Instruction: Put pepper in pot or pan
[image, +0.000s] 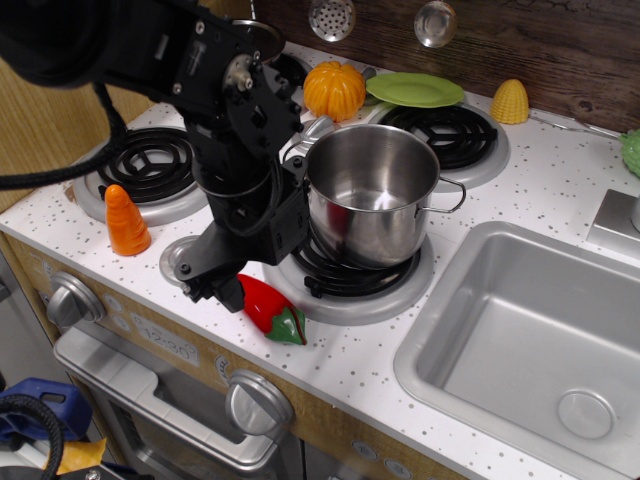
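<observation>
The glossy red pepper lies on the white counter at the front edge of the stove, its green stem end pointing right. The large shiny steel pot stands empty on the front right burner just behind it, with wire loop handles at its sides. My black gripper is down at counter level by the pepper's left end. Its dark fingers appear spread, and the nearer one covers the pepper's red tip. The pepper's body lies to the right of the fingers, not between them.
An orange carrot stands at the left by the front left burner. An orange pumpkin, a green plate and yellow corn are at the back. The sink is on the right.
</observation>
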